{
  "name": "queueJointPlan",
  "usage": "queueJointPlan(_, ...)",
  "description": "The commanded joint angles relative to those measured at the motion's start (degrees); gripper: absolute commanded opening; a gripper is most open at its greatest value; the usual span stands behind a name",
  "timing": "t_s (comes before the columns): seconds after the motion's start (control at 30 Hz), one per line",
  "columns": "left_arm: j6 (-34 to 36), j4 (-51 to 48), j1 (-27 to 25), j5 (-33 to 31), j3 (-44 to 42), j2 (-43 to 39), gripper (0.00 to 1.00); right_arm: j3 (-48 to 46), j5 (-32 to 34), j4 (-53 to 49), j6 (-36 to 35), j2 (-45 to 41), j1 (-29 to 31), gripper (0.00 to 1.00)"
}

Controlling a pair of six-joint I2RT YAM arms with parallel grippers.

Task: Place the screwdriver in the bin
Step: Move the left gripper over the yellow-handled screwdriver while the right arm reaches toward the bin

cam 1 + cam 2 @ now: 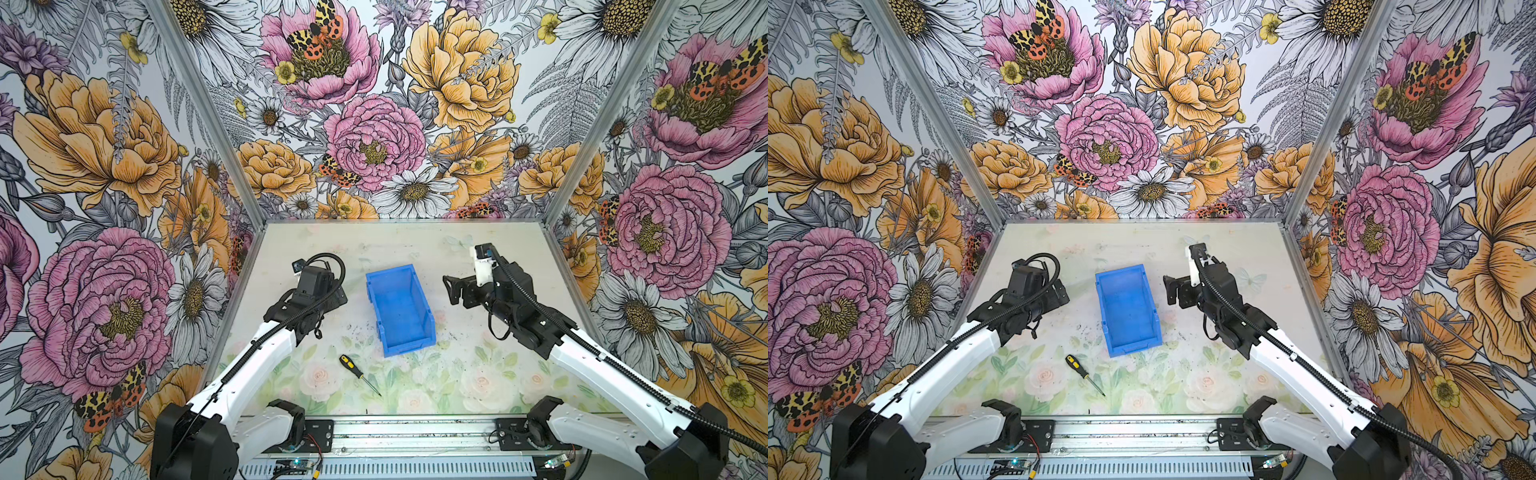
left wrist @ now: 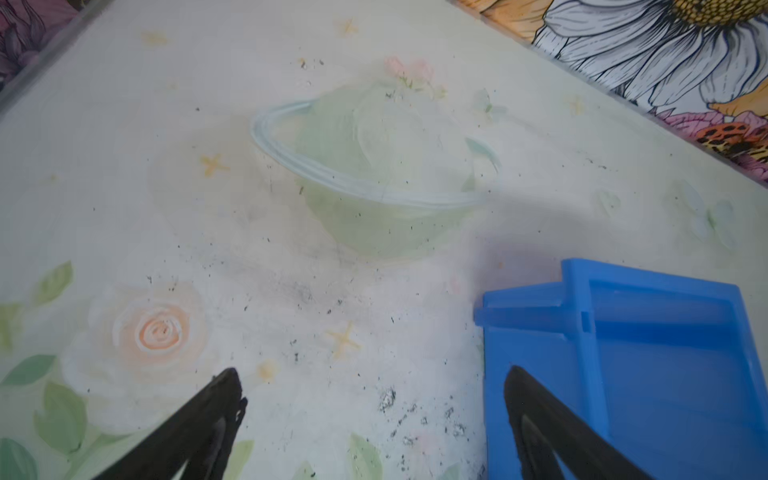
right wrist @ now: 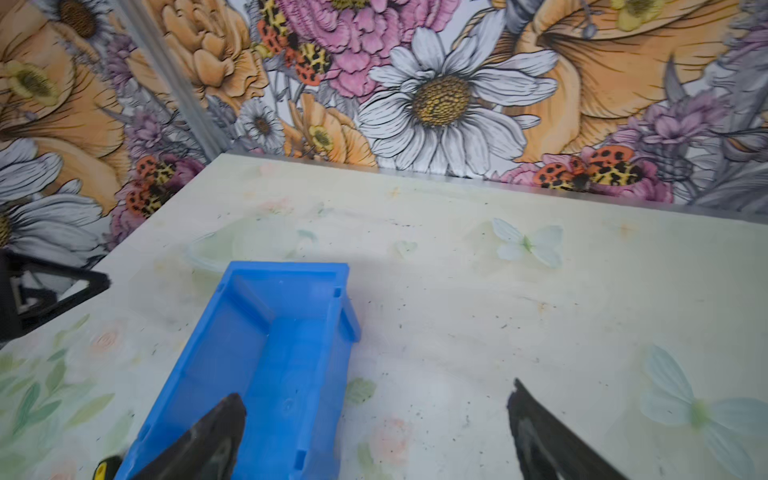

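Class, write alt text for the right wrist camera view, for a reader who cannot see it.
An empty blue bin lies on a table printed with pale flowers, seen past the spread fingers of the right claw. The yellow-and-black handle end of the screwdriver peeks out beside the bin.

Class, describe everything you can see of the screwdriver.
The screwdriver is small: a black-and-yellow handle, plastic by its look, and a thin dark metal shaft. It lies flat on the table, left of the low front end of the bin and apart from it, tip toward the near edge. Nothing else touches it.
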Motion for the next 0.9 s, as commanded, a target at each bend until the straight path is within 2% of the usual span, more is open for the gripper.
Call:
queueJointPlan(0.0, -9.75, -8.6, -3.81, 2.53, 0.51, -2.93, 0.99, 1.58, -6.17, -1.32, -8.18, -1.61, 5.41, 0.99)
queueJointPlan(0.13, -14.86, -10.94, -8.01, 3.58, -1.53, -5.25, 0.98, 1.4, -10.02, -1.35, -10.28, -1.98, 11.11, 0.99)
queueJointPlan(0.23, -18.23, -10.95, -9.24, 7.8, -4.36, -6.92, 0.99, 1.5, -13.19, -1.61, -11.52, -2.06, 13.8, 0.99)
queueJointPlan(0.37, -22.54, -11.09, -12.72, 7.66, -6.88, -7.86, 0.98, 0.54, -13.88, -2.73, -13.92, -2.42, 17.23, 0.99)
queueJointPlan(0.57, -25.62, -11.12, -17.15, 6.76, -8.55, -4.71, 0.97, -0.32, -13.01, -6.13, -17.73, -2.17, 21.57, 1.0)
queueJointPlan(0.87, -26.81, -10.88, -17.99, 7.76, -9.11, 2.03, 0.9, -3.2, -14.1, -8.44, -20.68, -0.41, 23.5, 1.0)
